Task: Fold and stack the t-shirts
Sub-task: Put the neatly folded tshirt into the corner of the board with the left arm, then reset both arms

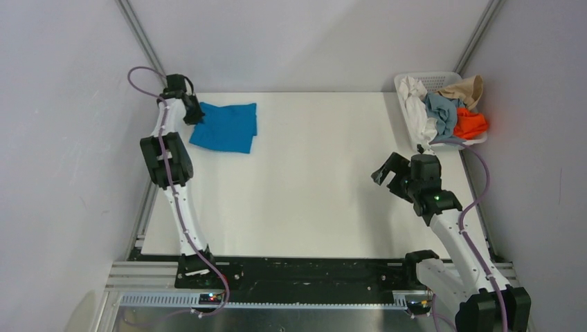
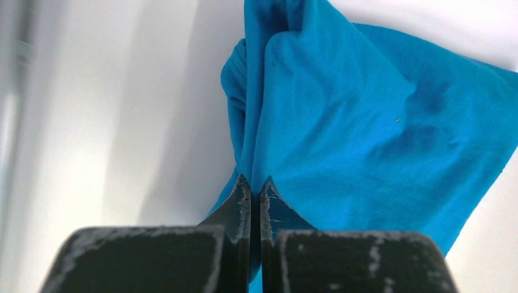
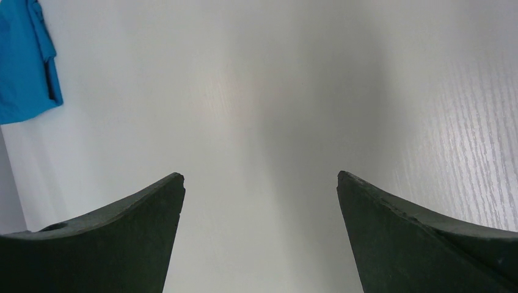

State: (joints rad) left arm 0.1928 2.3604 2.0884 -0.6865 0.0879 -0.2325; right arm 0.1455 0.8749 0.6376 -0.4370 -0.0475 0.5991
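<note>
A folded cerulean blue t-shirt [image 1: 226,127] lies at the table's far left. My left gripper [image 1: 193,112] is at its left edge, shut on a fold of the blue t-shirt [image 2: 342,122], with cloth pinched between the fingertips [image 2: 243,194]. My right gripper [image 1: 386,170] is open and empty over bare table at the right; its fingers [image 3: 153,207] frame white tabletop, and the blue t-shirt [image 3: 24,61] shows at far left there. White [image 1: 417,111], grey-blue [image 1: 443,111], tan [image 1: 465,88] and orange [image 1: 471,124] t-shirts are heaped in the basket.
A white plastic lattice basket [image 1: 429,78] stands at the far right corner, with shirts spilling over its rim. Grey walls and metal frame rails close in the table on the left, back and right. The arm bases sit on the near rail.
</note>
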